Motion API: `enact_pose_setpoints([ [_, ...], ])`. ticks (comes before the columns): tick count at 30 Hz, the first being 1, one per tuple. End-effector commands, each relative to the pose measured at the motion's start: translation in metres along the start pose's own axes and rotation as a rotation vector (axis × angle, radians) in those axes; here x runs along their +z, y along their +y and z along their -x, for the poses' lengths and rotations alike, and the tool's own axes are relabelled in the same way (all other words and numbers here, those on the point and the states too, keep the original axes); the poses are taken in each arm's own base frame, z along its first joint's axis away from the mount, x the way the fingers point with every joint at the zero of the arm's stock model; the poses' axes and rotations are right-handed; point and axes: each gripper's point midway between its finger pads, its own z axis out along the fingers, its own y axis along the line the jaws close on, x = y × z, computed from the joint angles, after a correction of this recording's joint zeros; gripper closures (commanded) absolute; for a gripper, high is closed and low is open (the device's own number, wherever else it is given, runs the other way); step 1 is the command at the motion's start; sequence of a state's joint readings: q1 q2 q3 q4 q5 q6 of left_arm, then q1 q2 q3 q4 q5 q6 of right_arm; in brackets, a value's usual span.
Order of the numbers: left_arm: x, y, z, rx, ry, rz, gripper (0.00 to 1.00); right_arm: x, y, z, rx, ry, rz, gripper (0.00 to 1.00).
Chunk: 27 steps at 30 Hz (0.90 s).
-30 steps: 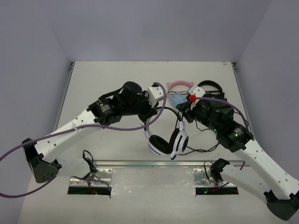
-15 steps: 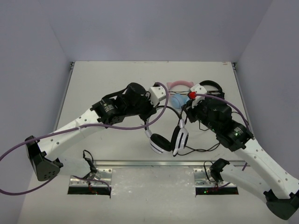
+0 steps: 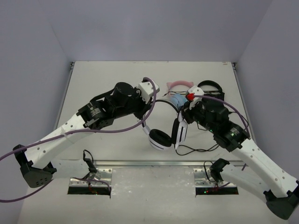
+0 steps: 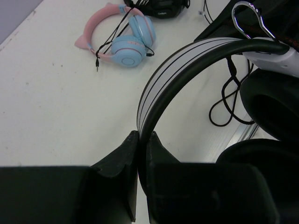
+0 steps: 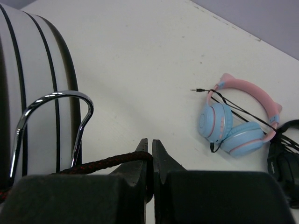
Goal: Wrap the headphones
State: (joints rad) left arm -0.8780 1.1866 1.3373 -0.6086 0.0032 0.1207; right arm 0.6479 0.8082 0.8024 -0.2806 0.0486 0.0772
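Top view: I have the headset (image 3: 164, 136) raised between the arms, just nearer me than the cat-ear set (image 3: 179, 93). Its slack cable (image 3: 202, 150) trails on the table (image 3: 107, 79), nearer still. The left gripper (image 3: 145, 115) and right gripper (image 3: 183, 115) flank the headband.

Left wrist: the left gripper (image 4: 140, 137) is clamped tight on the headband (image 4: 187, 60), with the cat-ear set (image 4: 124, 42) lying beyond.

Right wrist: the right gripper (image 5: 149, 142) is closed, pinching the cable (image 5: 107, 163) right beside the headband (image 5: 46, 70).

My worry is the thin cable slipping from that pinch if I pull a turn tight. The loose loops could also drag into the cat-ear set's own lead and snag.

Against a second ago, the left arm has swung back and the headset has edged toward the cat-ear set. Both grips are unchanged.
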Motion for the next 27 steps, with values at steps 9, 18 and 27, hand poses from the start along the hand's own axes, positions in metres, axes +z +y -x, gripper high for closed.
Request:
enact_pose_setpoints([
  [9, -0.002, -0.023, 0.020, -0.016, -0.046, -0.106, 1.00, -0.010, -0.013, 0.055, -0.035, -0.154, -0.049, 0.99],
  [18, 0.003, -0.051, 0.001, 0.014, 0.005, -0.269, 1.00, 0.005, -0.018, 0.055, -0.143, -0.092, -0.051, 0.99],
  [27, -0.003, -0.037, 0.013, 0.007, -0.047, -0.178, 1.00, 0.012, -0.006, 0.033, -0.179, -0.045, 0.025, 0.99],
])
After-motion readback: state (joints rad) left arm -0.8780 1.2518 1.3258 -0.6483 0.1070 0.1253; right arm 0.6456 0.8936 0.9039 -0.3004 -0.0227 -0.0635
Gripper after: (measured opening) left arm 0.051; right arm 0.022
